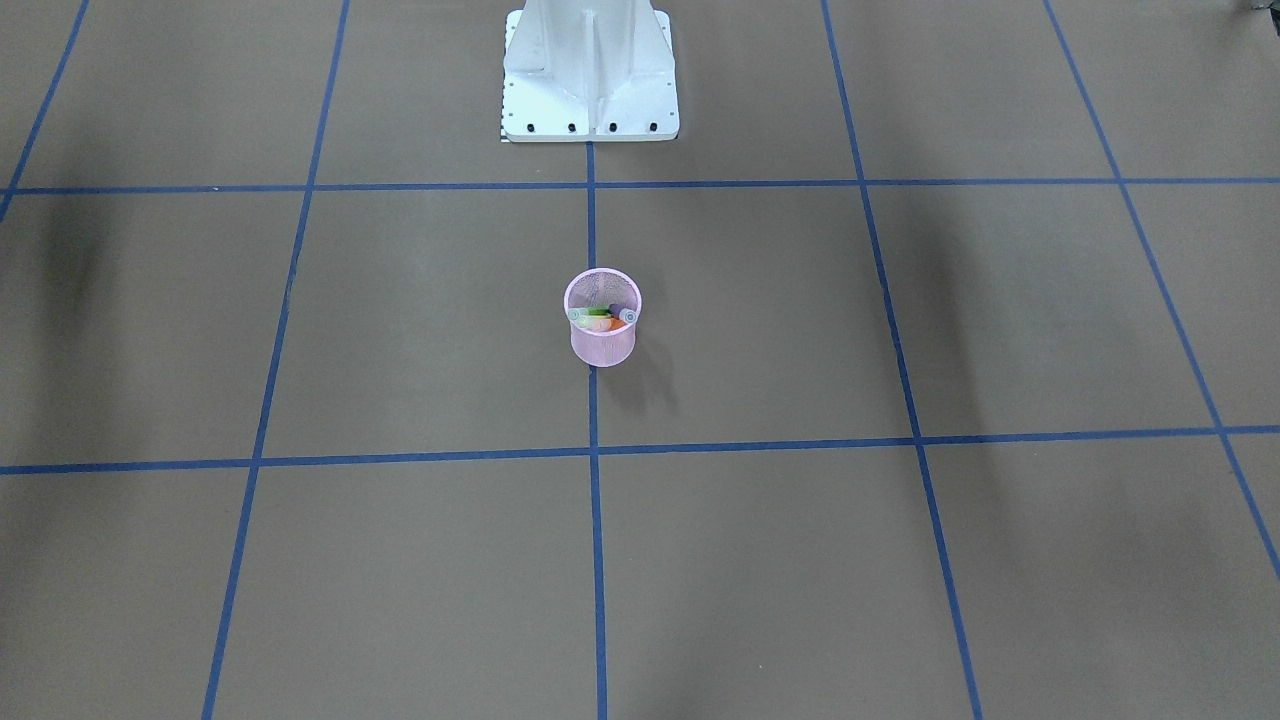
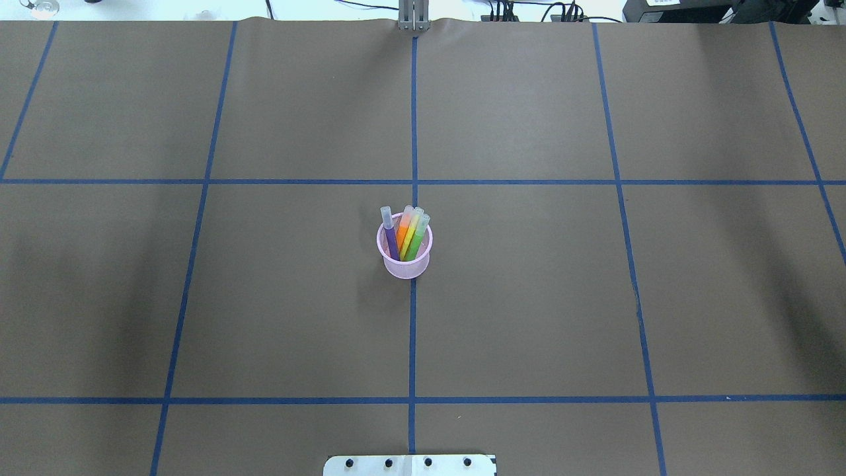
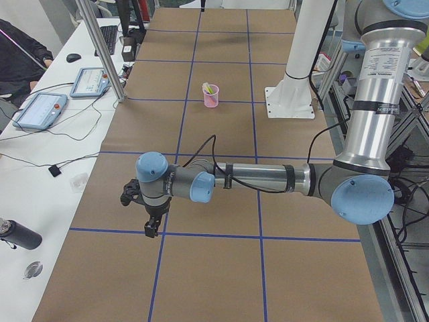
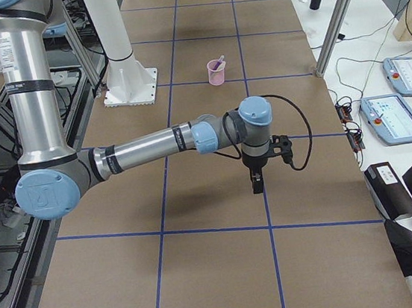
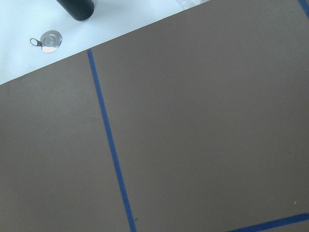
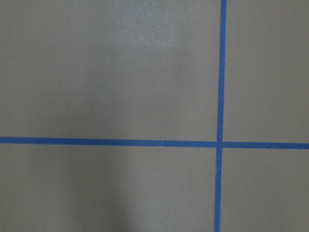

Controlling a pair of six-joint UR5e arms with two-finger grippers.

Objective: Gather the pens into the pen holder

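Four pens [image 2: 404, 235] lean caps-up inside the pink pen holder [image 2: 408, 266] at the middle of the table [image 2: 595, 297], so the collecting looks finished. The left claw [image 3: 153, 227] and right claw [image 4: 255, 183] hang over the table's far left and right ends, well apart from the cup. How far either is open cannot be told, and no pen shows at either. Any parking move should pass high and wide of the light cup.

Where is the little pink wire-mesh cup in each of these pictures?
Front-facing: small pink wire-mesh cup at centre, below the white metal base.
Overhead: cup at centre, above the base.
Left side: cup upper middle, left of base.
Right side: cup upper middle, right of base.
Wrist views: not in either.
Shared landmark: that base.
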